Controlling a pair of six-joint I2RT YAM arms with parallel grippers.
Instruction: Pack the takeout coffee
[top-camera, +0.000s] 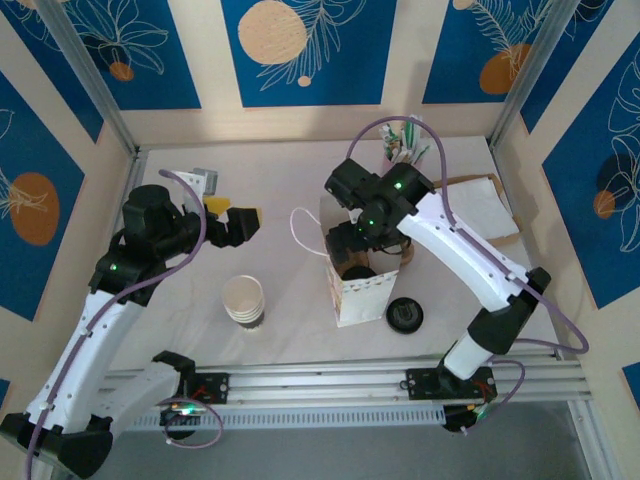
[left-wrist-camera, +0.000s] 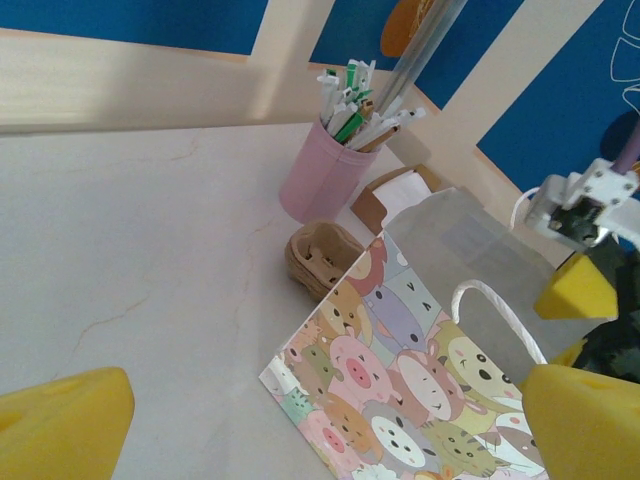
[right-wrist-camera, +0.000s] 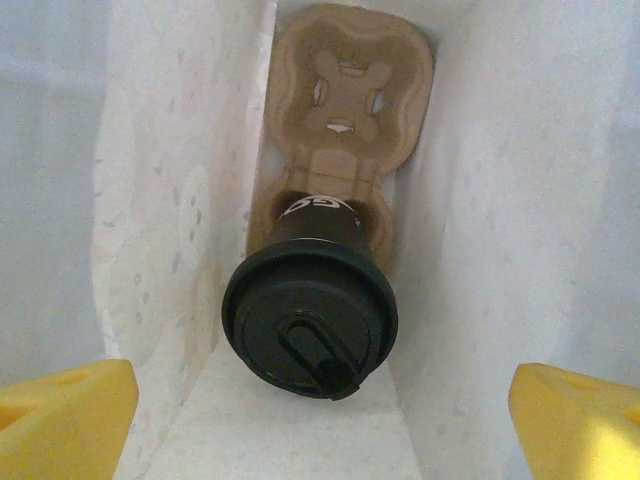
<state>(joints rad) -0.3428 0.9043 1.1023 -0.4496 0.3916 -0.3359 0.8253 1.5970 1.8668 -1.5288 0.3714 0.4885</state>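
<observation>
**Top external view.** The right gripper (top-camera: 351, 258) reaches down into the open mouth of the paper bag (top-camera: 358, 298), which stands upright on the table (top-camera: 290, 180). The left gripper (top-camera: 238, 222) hangs to the left of the bag, apart from it, with its fingers spread and holding nothing. A stack of lidless cups (top-camera: 244, 300) and a loose black lid (top-camera: 405, 315) stand outside the bag and play no part in this step.

**Left wrist view.** The bag's printed side faces this camera. Its white cord handle (left-wrist-camera: 490, 310) arches over the mouth, close to the right arm's hardware.

**Right wrist view.** The takeout coffee (right-wrist-camera: 310, 320) is inside the bag, lid uppermost. Its base appears seated in the near well of a pulp carrier (right-wrist-camera: 345, 110) on the bag floor. The right fingers (right-wrist-camera: 62, 415) stand wide apart on either side and touch neither lid nor cup.

**Procedure.** Placement looks complete, so the step in hand is judged to be withdrawal.
- Hold the fingers spread.
- Lift straight up along the bag's axis, centred between the walls.
- Stay clear of the cord handle, because a snag could drag the bag and tip the cup.
- If the bag rises with the arm, steady it with the left gripper.
</observation>
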